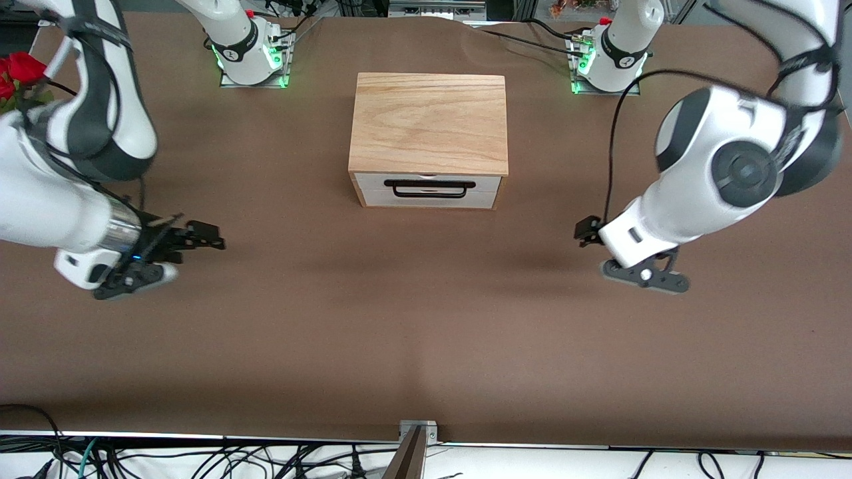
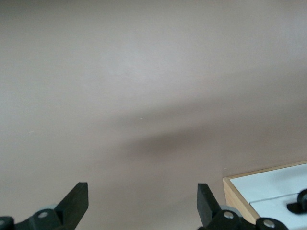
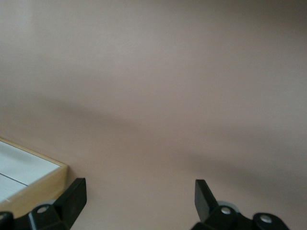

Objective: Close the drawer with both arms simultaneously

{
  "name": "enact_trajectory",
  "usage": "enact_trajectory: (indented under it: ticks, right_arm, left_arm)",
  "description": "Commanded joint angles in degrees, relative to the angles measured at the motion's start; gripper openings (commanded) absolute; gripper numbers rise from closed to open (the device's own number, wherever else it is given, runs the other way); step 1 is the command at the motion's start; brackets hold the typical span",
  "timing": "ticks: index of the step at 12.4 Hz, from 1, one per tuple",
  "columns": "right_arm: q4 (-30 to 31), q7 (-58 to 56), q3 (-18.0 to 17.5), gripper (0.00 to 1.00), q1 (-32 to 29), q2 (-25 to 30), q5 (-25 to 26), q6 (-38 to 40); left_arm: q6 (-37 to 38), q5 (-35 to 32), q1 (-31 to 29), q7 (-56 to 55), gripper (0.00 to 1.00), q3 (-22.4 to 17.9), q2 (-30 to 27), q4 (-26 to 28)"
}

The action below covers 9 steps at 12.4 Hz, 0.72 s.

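The light-oak cabinet (image 1: 428, 123) stands mid-table. Its drawer (image 1: 373, 191) shows only a white front panel, level with the cabinet's front, with a black wire handle (image 1: 429, 189); no tray interior shows. My left gripper (image 1: 586, 231) hovers high over the table toward the left arm's end, apart from the cabinet, fingers wide open and empty (image 2: 142, 206). My right gripper (image 1: 210, 236) hovers high toward the right arm's end, also open and empty (image 3: 139, 201). A corner of the white front shows in the left wrist view (image 2: 278, 184) and in the right wrist view (image 3: 19, 167).
The brown table (image 1: 426, 332) stretches bare around the cabinet. The arm bases (image 1: 249, 50) (image 1: 609, 60) stand along the table's edge farthest from the front camera. Red flowers (image 1: 16, 73) sit off the right arm's end. Cables hang below the edge nearest the front camera.
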State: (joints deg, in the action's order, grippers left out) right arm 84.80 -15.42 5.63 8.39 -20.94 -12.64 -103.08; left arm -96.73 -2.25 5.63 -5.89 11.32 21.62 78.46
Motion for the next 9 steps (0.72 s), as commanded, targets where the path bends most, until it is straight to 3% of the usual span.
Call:
enact_trajectory:
  ticks: [1,5,9]
  right_arm:
    - [0.54,-0.76,2.88,1.0,0.4,2.57,0.86,0.86]
    - [0.54,-0.84,3.51,1.0,0.57,6.61,3.49,2.17]
    - [0.54,8.82,2.02,1.0,1.01,12.23,10.52,7.44]
  left_arm:
    - [4.43,-1.26,-1.85,0.79,1.0,0.02,-6.57,1.25]
    - [4.19,-0.38,-3.69,1.23,1.0,-2.53,-14.22,5.99]
    - [4.1,-0.38,-5.81,0.97,1.0,-2.88,-19.14,12.31]
